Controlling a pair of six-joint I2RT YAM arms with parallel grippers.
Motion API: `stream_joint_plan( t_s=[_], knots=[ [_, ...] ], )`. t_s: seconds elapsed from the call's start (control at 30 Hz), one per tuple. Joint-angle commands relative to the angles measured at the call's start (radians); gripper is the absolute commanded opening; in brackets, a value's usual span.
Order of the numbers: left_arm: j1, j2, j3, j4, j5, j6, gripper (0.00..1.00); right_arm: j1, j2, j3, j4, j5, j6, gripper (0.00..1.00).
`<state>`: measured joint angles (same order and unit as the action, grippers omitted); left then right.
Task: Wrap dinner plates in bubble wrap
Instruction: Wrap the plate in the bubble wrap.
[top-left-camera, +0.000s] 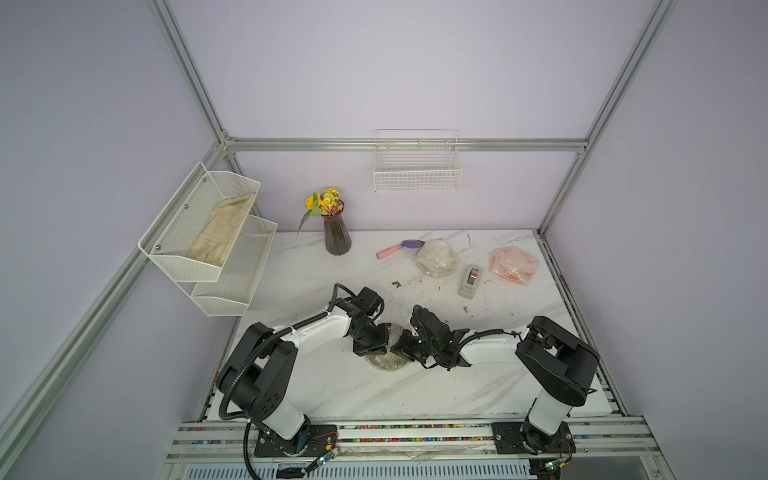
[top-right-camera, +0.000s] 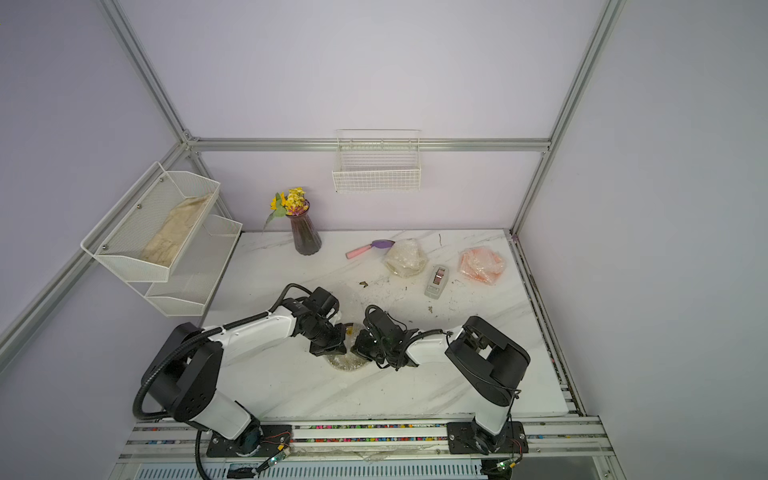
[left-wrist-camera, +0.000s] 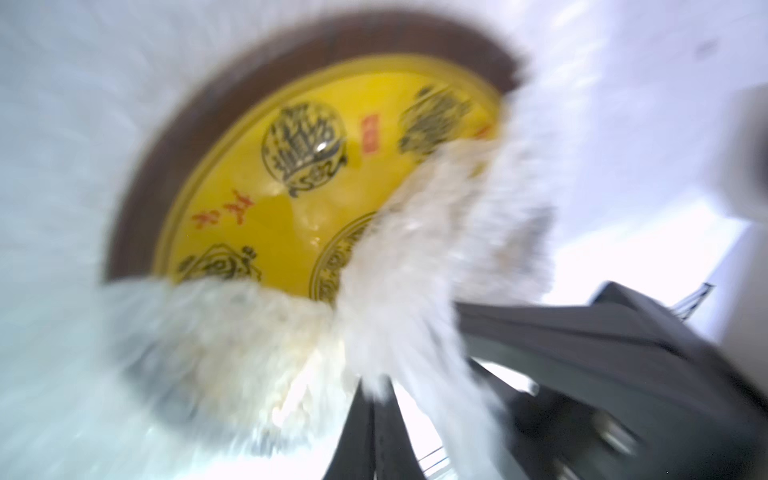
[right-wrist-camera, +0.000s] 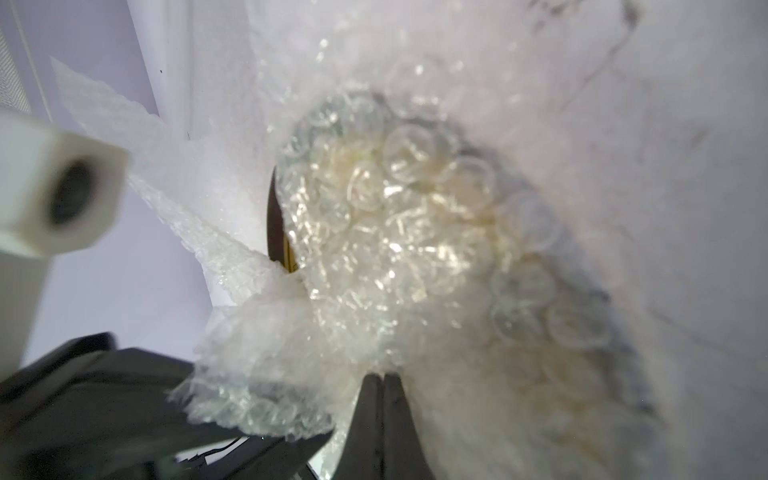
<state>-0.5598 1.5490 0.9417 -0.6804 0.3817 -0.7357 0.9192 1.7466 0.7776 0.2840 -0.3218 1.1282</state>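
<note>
The yellow dinner plate (left-wrist-camera: 291, 187) with a dark rim lies at the table's middle front, under both grippers, and its edge also shows in a top view (top-left-camera: 384, 362). Bubble wrap (right-wrist-camera: 395, 249) is folded over part of it, leaving the patterned face partly bare in the left wrist view. My left gripper (left-wrist-camera: 376, 390) is shut on an edge of the bubble wrap (left-wrist-camera: 415, 270). My right gripper (right-wrist-camera: 382, 378) is shut on another fold, close beside the left one. Two wrapped bundles lie at the back right, one whitish (top-left-camera: 436, 257) and one orange-tinted (top-left-camera: 513, 264).
A grey tape dispenser (top-left-camera: 469, 282) stands between the two bundles. A pink-handled purple scoop (top-left-camera: 399, 247) and a vase of flowers (top-left-camera: 336, 235) are at the back. A white mesh shelf (top-left-camera: 232, 286) holding a beige cloth (top-left-camera: 220, 235) hangs left. A wire basket (top-left-camera: 417, 178) hangs on the back wall.
</note>
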Motion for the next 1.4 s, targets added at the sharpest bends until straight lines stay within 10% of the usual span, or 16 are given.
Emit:
stream_joint_plan(
  t_s=[0.0, 0.6, 0.7, 0.83, 1.13, 1.37],
  knots=[
    [0.005, -0.045, 0.126, -0.052, 0.030, 0.036, 0.11, 0.012, 0.042, -0.029, -0.126, 0.020, 0.005, 0.00],
    [0.003, 0.226, 0.010, -0.010, -0.018, 0.064, 0.05, 0.012, -0.121, 0.022, -0.371, 0.003, -0.113, 0.00],
    [0.003, 0.230, -0.013, 0.013, -0.004, 0.052, 0.04, 0.011, -0.152, 0.033, -0.321, -0.007, -0.057, 0.22],
    [0.003, 0.224, -0.032, 0.019, -0.003, 0.043, 0.03, 0.011, -0.169, 0.027, -0.233, 0.043, 0.038, 0.00],
    [0.000, 0.172, -0.037, 0.021, 0.012, 0.030, 0.03, 0.021, 0.025, -0.053, -0.037, 0.011, 0.155, 0.00],
    [0.079, 0.071, 0.231, -0.213, -0.148, 0.162, 0.40, 0.021, 0.042, -0.020, -0.334, -0.108, -0.108, 0.00]
  ],
)
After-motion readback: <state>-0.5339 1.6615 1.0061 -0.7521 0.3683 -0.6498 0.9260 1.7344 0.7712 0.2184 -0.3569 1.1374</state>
